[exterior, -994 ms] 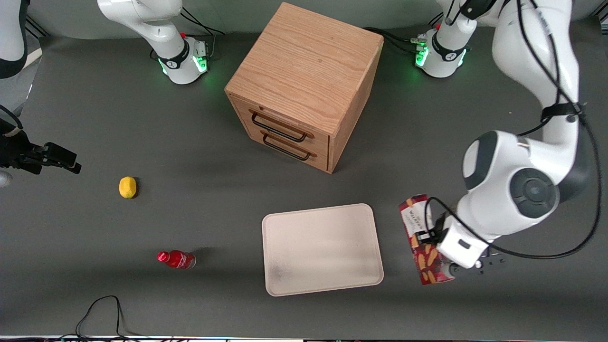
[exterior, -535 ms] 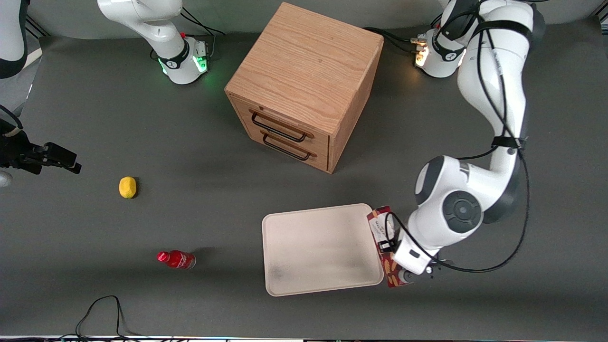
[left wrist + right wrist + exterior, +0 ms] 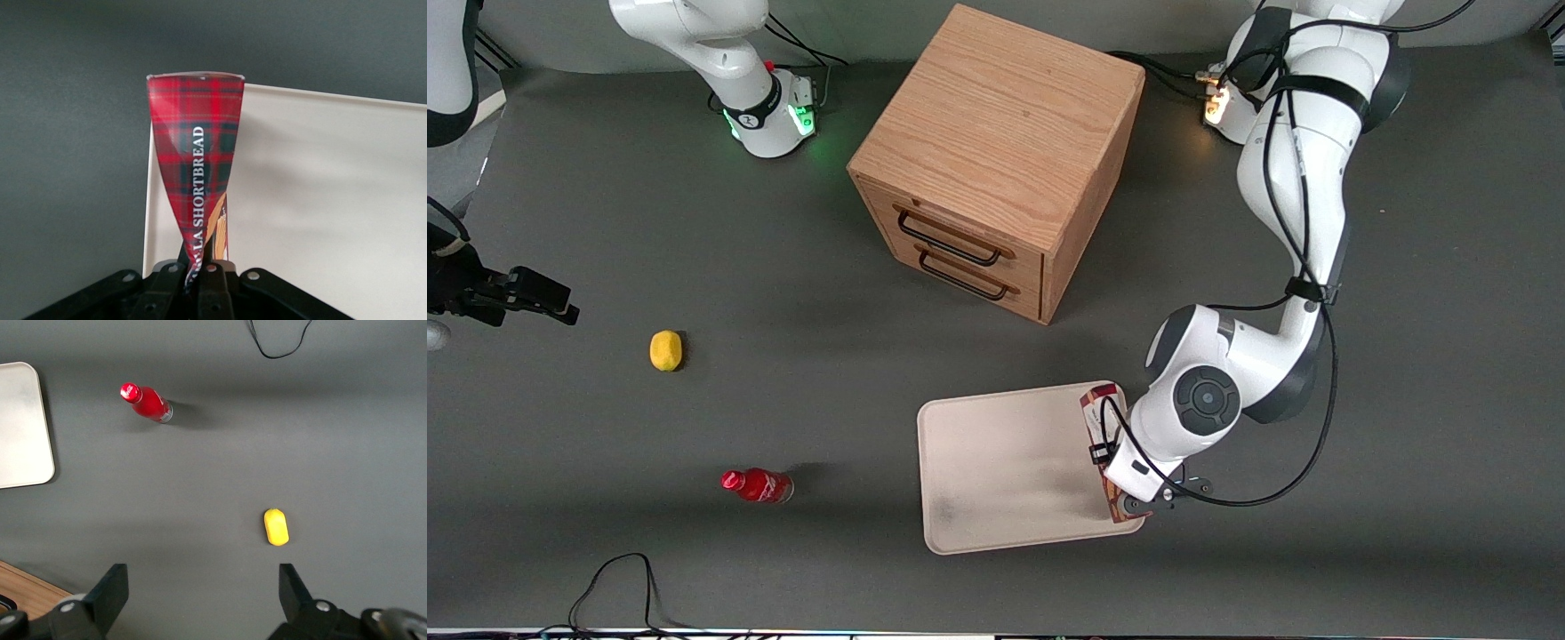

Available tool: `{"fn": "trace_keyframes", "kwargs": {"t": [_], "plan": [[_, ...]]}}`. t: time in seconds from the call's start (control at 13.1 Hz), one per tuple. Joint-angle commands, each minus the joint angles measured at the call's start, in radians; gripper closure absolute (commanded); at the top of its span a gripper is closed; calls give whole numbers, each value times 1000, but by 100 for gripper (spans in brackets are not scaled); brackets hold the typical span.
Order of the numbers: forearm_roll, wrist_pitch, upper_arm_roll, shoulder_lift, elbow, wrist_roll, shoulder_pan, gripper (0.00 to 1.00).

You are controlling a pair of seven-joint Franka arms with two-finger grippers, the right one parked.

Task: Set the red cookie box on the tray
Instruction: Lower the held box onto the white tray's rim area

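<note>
My left gripper (image 3: 1110,462) is shut on the red cookie box (image 3: 1095,409) and holds it above the tray's (image 3: 1005,462) edge nearest the working arm's end of the table. In the front view the wrist hides the box's middle, and only its white label end and a lower corner show. The left wrist view has the tartan red cookie box (image 3: 197,153) sticking out from the gripper (image 3: 200,270), pinched thin between the fingers. Beneath it are the cream tray (image 3: 320,200) and its rim, with grey table beside the rim.
A wooden two-drawer cabinet (image 3: 996,160) stands farther from the front camera than the tray. A small red bottle (image 3: 758,485) and a yellow lemon-like object (image 3: 665,349) sit toward the parked arm's end. A black cable (image 3: 618,578) loops near the front edge.
The left arm has carried the box sideways toward the parked arm's end, from over bare table beside the tray to over the tray's edge. The grip has stayed shut.
</note>
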Motion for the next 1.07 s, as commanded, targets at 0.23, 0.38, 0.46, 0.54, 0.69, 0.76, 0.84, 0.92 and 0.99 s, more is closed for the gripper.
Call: {"fn": "trace_keyframes", "kwargs": {"t": [0.23, 0.38, 0.46, 0.54, 0.69, 0.76, 0.84, 0.92, 0.99], "plan": [[29, 62, 13, 3, -43, -24, -13, 92], [34, 63, 13, 3, -56, -27, -12, 1], [37, 63, 13, 3, -56, -29, -12, 0], [37, 63, 13, 3, -56, -27, -10, 0], [37, 63, 13, 0, -56, -27, -9, 0], [37, 62, 13, -4, -56, -29, -7, 0], [39, 48, 13, -12, -55, -29, -7, 0], [39, 31, 13, -32, -55, -29, -5, 0], [37, -2, 12, -46, -55, -29, -4, 0]]}}
